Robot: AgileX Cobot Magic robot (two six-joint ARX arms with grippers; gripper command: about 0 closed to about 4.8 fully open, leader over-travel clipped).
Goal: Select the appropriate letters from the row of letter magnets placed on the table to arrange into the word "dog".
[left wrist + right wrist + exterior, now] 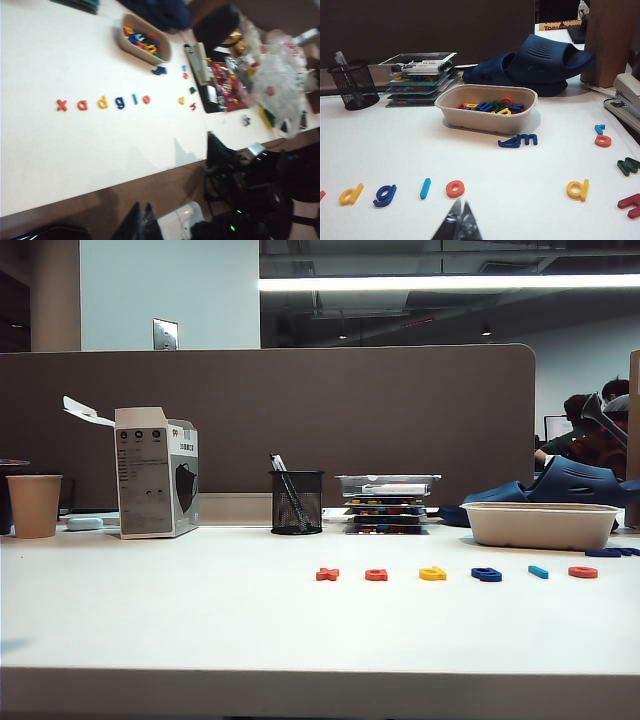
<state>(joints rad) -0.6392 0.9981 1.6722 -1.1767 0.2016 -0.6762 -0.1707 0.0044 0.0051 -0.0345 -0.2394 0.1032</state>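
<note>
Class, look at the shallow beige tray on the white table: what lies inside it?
Inside the shallow beige tray lies a heap of small plastic letters in blue, yellow, red and green. Letters lower in the heap are covered and unreadable.

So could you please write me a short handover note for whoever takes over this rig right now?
Left hand: shut, empty, high above the table's front edge.
Right hand: shut, empty, low over the table just in front of the row.
Row of letter magnets, in order: red x, red a, yellow d, dark blue g, light blue l, red o.
Done: nothing; no letter pulled out yet.
Left: pick d, o and g and lay them out as "dog".
</note>
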